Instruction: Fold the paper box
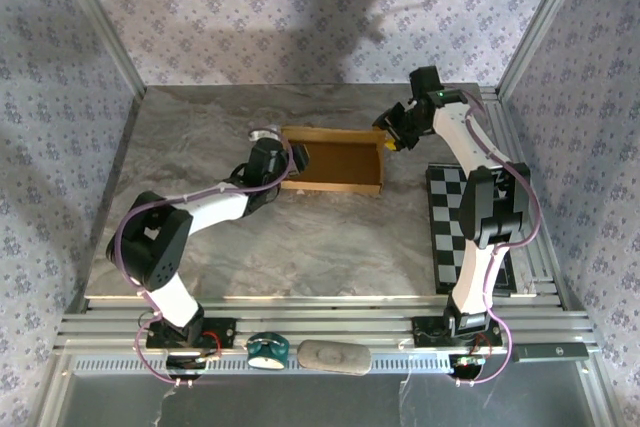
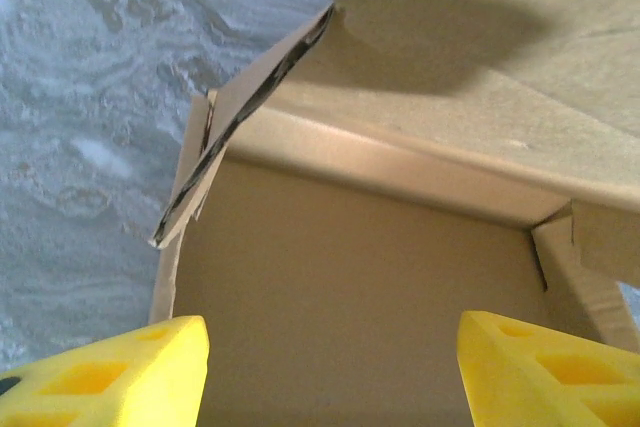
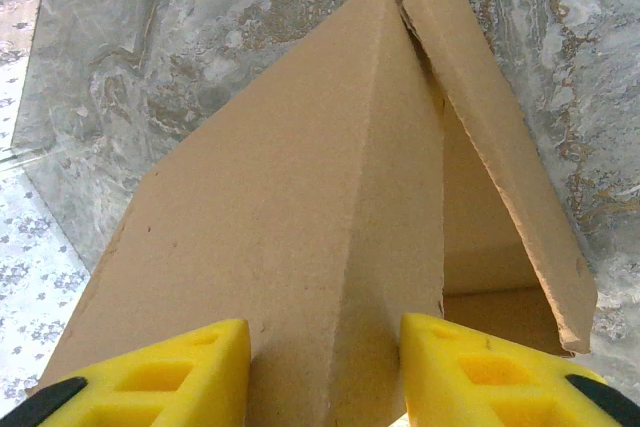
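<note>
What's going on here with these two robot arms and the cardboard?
Two arms are folding a tan paper box in the middle of the table. The right gripper is open around the folded wall at the box's right end. The left gripper sits open at the left end, gripping nothing, where a flap stands loose. The box is partly formed, not finished.

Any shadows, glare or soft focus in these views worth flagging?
Top view: sharp, a broad soft shadow on the back wall. Left wrist view: box slightly soft, a shadow across its upper part, table washed pale. Right wrist view: evenly lit, cardboard crisp.
</note>
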